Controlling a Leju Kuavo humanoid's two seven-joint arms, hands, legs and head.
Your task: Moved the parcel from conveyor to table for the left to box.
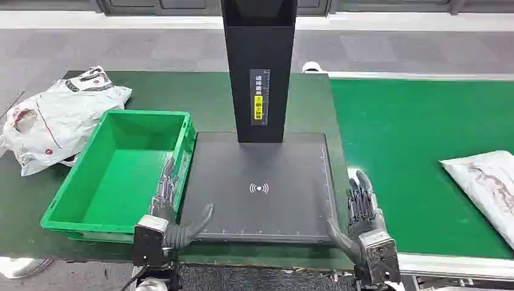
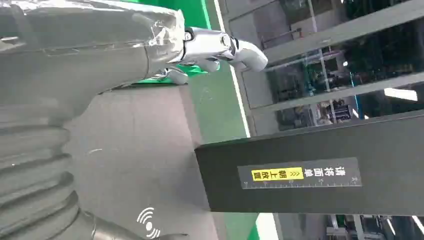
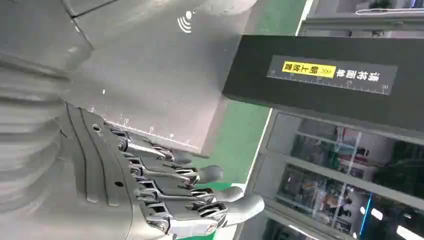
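parcels (image 1: 485, 185) (image 1: 54, 118) two, box (image 1: 121, 176) one

post label (image 1: 259, 97): white Chinese characters, too small to make out, running down the black post at top centre of the head view, with a yellow patch of dark characters below them
ruler marks (image 3: 331, 81): tiny numbers under that label in the right wrist view, 30 at one end
pad sign (image 1: 259, 188): white wireless-wave symbol, middle of the dark pad
bag print (image 1: 91, 76): dark and red printing on the white bag at upper left, unreadable
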